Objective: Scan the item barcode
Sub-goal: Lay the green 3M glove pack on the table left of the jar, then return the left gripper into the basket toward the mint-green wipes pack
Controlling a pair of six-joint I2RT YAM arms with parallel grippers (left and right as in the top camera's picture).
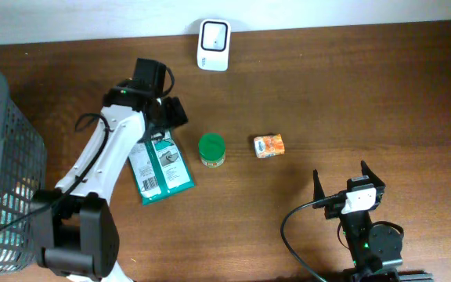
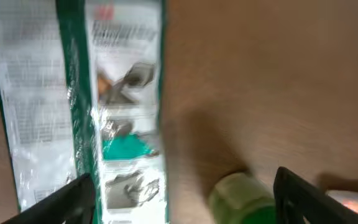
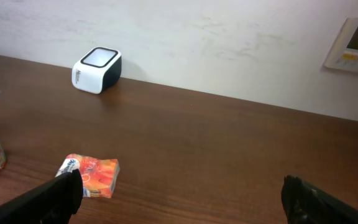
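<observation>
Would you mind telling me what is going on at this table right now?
The left arm's fingers hover spread over a green and white pouch lying flat on the table, gripping nothing. The right arm's fingers wait open and empty near the front edge. A green-lidded jar and a small orange packet sit mid-table. The white scanner stands at the far edge, with no item in front of it.
</observation>
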